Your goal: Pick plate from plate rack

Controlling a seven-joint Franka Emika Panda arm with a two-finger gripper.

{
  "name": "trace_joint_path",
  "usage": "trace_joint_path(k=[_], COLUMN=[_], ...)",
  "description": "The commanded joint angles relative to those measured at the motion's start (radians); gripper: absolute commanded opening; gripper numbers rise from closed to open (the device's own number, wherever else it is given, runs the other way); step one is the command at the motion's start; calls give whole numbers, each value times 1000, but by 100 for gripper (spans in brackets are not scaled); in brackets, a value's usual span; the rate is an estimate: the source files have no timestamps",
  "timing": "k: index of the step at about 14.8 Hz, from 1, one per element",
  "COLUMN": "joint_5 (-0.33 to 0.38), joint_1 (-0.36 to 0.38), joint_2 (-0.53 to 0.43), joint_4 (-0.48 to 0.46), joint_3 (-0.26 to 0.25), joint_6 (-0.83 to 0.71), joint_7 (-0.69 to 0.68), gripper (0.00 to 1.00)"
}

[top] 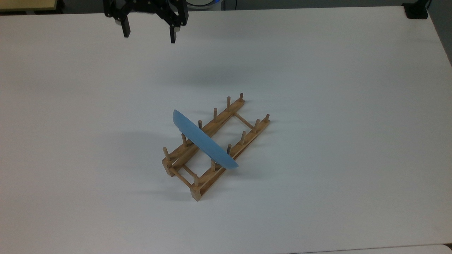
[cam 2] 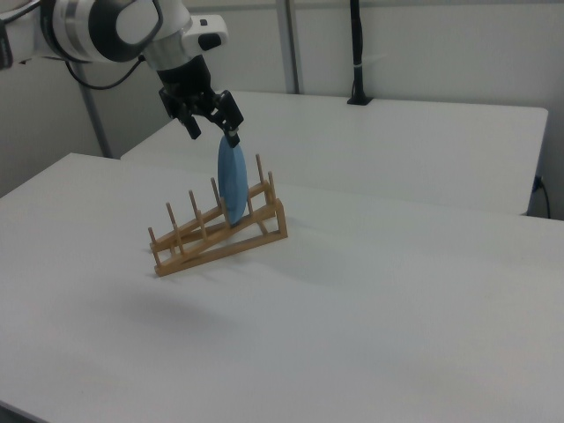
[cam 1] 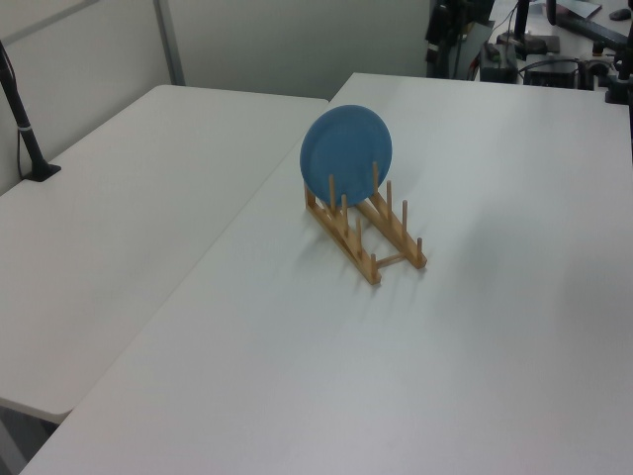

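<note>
Claw (top: pixel 148 34) released, 2 fingers spread wide, empty, hanging in the air well apart from the plate rack (top: pixel 226 135), toward the far edge of the bench (top: pixel 353 141) in the top view. In the right view, claw (cam 2: pixel 211 123) raised above the level of the rack (cam 2: pixel 220 231), fingers pointing down.

Plate (top: pixel 204 141), light blue, standing on edge in the rack, seated between pegs toward the rack's end nearest the top view's left, crossing both rails; round face turned to the camera in the left view (cam 1: pixel 346 150), thin upright edge in the right view (cam 2: pixel 232 183). Rack lying diagonally near the middle of the bench, 6 pegs on each rail, remaining slots bare.

Step in hand, as judged: approach; no contact with the plate yet. Next move likely calling for travel over the rack, alignment of the open fingers across the plate's upper rim, descent astride that thin edge, closing, then a lift straight up clear of the pegs.
</note>
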Motion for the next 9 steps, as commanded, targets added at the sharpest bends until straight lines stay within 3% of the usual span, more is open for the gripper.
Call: trace_joint_path(k=[1,5,9], joint_5=[-52,-171,-280], joint_1=[70,128,141], joint_2=[83,118,172], joint_4=[42,42,42], joint_3=[-11,-9,2], joint_6=[136,258,377], joint_7=[-11,-11,-6], gripper=[96,91,80])
